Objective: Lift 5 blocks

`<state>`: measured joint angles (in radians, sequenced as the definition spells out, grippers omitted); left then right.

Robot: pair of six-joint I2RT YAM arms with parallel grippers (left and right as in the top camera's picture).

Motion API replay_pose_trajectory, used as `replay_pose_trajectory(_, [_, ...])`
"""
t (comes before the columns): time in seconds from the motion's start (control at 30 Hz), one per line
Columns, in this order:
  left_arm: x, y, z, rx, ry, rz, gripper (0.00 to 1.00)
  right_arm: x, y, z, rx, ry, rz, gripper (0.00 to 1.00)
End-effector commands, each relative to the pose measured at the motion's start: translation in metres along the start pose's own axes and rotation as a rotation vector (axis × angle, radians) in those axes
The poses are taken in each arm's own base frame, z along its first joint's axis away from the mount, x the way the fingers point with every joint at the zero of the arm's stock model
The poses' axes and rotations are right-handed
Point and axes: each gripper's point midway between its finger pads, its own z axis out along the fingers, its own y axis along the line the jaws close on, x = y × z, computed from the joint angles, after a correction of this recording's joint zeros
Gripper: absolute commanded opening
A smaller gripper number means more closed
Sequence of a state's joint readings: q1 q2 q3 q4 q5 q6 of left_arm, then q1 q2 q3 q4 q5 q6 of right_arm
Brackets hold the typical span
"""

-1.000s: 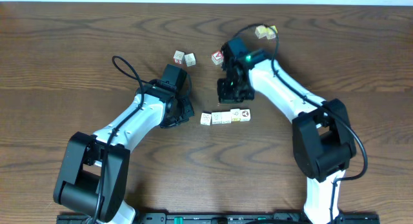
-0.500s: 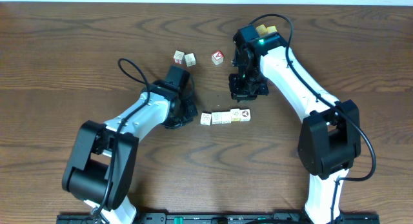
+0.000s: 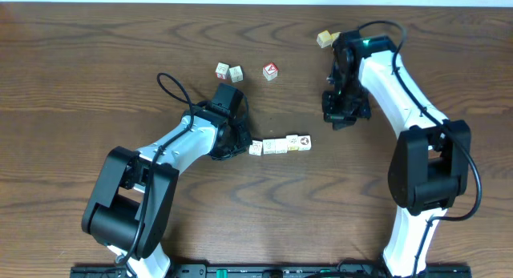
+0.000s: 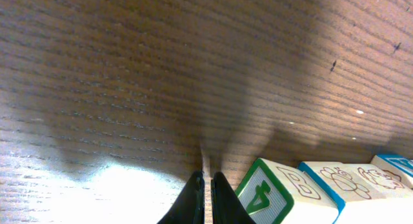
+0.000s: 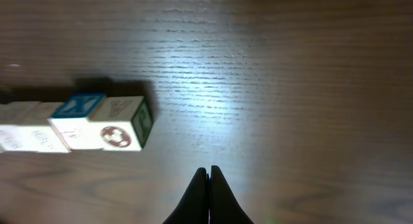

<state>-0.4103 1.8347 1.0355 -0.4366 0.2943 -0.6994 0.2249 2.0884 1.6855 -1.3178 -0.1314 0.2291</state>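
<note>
Grained, slightly glossy wood table; painted blocks

The table is dark brown with wavy wood grain. The row of blocks is cream-white. One end block bears a green "4" in a green border; the next block has a blue border and brown line drawings. The opposite end block shows a reddish-brown round mark and a green side. The lone cube has a red top.
</note>
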Motion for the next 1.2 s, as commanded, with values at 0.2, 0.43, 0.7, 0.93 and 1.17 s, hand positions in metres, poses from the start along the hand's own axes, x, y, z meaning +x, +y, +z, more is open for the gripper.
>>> replay_pose_trajectory(0.2, [0.014,-0.007,0.006,0.002,0.029,0.035,0.08,0.01,0.016,0.044,-0.113,0.052,-0.027,0.01])
replay_pose_trajectory(0.43, [0.015,-0.008,0.007,0.002,0.03,0.024,0.07,0.013,0.023,0.051,-0.131,0.053,-0.043,0.01])
replay_pose_trajectory(0.7, [0.016,-0.008,0.007,0.003,0.03,0.019,0.07,0.015,0.028,0.068,-0.155,0.047,-0.002,0.01])
replay_pose_trajectory(0.93, [0.012,-0.012,0.007,0.018,0.015,0.005,0.07,0.012,0.037,0.069,-0.211,0.036,-0.009,0.01])
replay_pose_trajectory(1.17, [0.009,-0.016,0.007,0.031,0.002,0.003,0.07,0.012,0.038,0.069,-0.215,0.036,-0.01,0.01])
